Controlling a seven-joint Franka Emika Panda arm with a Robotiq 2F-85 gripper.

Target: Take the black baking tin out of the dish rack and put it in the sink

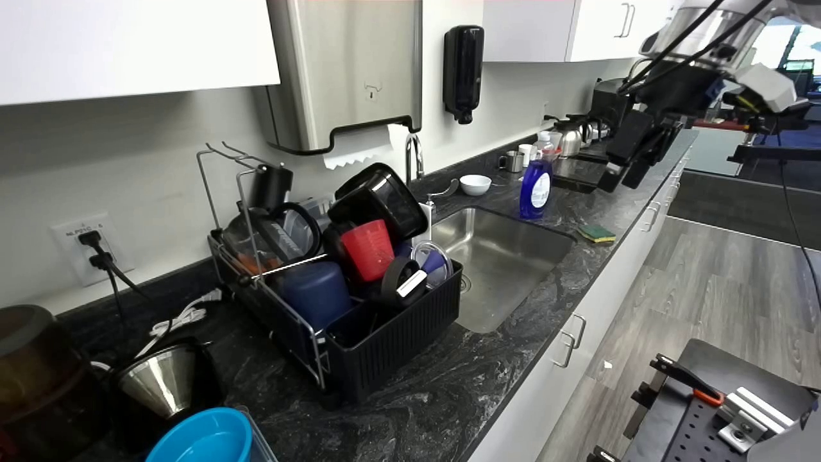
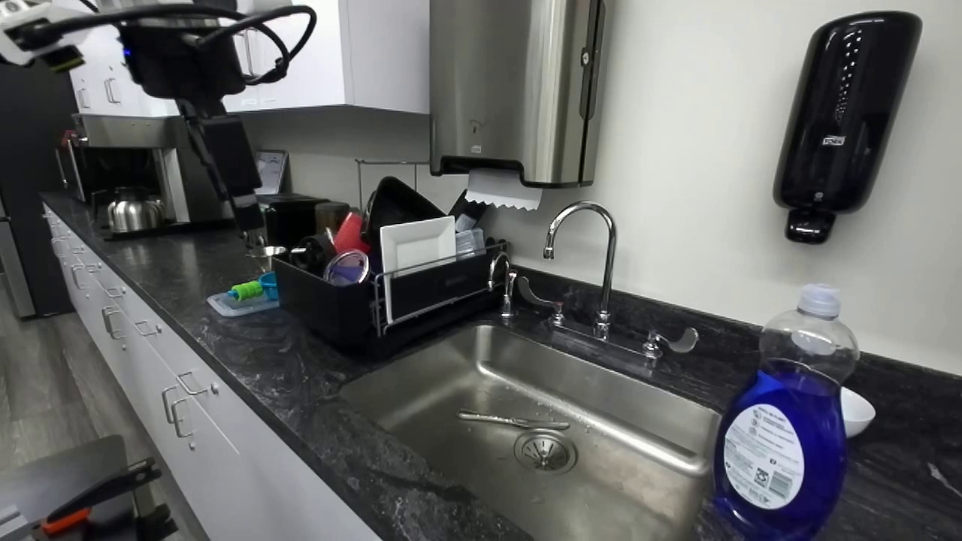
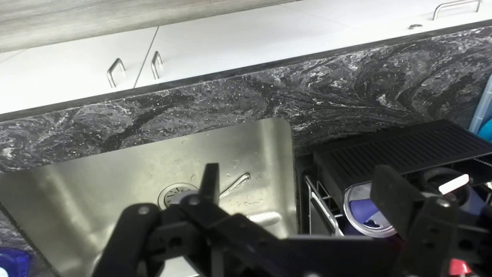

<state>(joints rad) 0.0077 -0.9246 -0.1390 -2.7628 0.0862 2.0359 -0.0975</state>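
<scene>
One black baking tin [image 1: 391, 204]: tilted, high in the dish rack [image 1: 401, 350], a red cup [image 1: 369, 249] near it.
Jaws: spread, raised, apart from the tin; in the wrist view the fingers [image 3: 393, 197] stand well apart, one against the sink [image 2: 631, 473], one against the rack.
Sink: a metal utensil [image 2: 515, 421] (exact kind hard to tell) lies on the bottom, near the drain [image 2: 545, 451].
White plate [image 2: 417, 244]: on edge in the rack, beside the tin in an exterior view.
Tabletop [image 1: 417, 414]: dark; a bottle of blue liquid [image 2: 789, 443] stands just beside the sink, a green-and-yellow sponge [image 1: 596, 233] lies near the sink.
</scene>
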